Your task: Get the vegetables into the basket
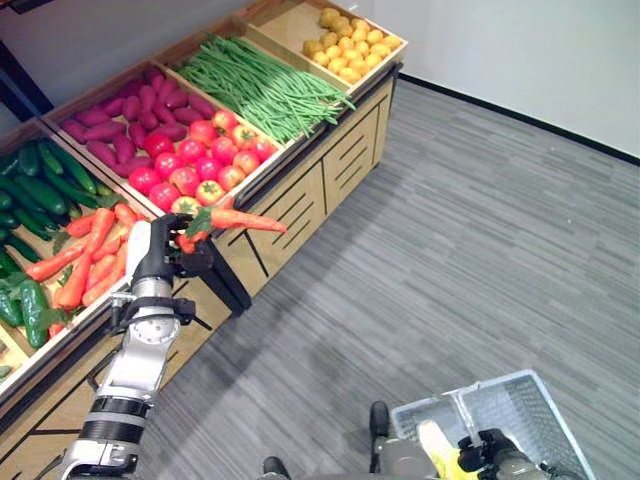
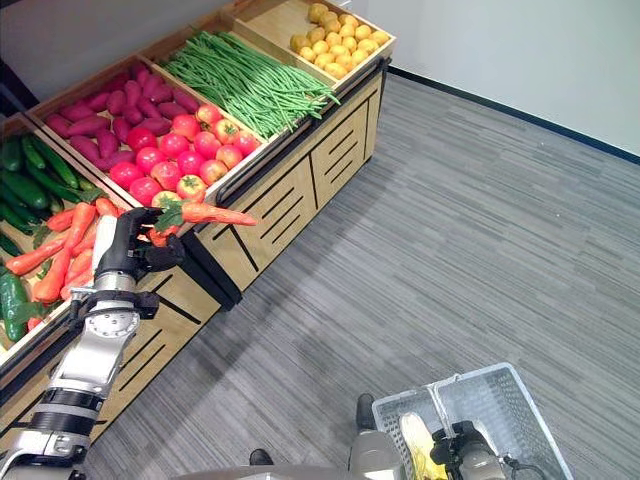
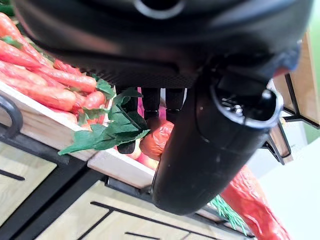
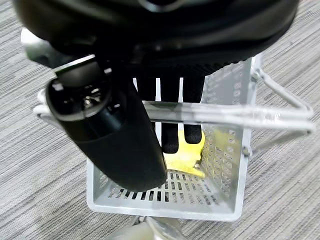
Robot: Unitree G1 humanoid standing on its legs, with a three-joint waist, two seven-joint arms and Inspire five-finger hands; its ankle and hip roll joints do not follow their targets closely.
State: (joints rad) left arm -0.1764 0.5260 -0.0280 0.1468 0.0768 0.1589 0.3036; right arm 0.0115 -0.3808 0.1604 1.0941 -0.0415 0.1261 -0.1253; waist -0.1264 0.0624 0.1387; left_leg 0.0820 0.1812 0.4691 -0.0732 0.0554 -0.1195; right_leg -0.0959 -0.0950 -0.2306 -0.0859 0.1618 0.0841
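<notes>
Since the left hand [image 1: 165, 252] pinches the carrot [image 1: 240, 220] only by its leafy end past the stand's front edge [image 1: 262, 186], it could slip before reaching the basket [image 1: 530, 410], whose handle [image 4: 220, 112] the right hand [image 4: 145, 125] curls around

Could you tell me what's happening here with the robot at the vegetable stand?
The left hand holds a carrot by its leafy end, lifted just off the wooden produce stand by the carrot bin. The right hand grips the handle of a grey basket low at its right side, with something yellow already inside. The carrot is not in the basket yet.
</notes>
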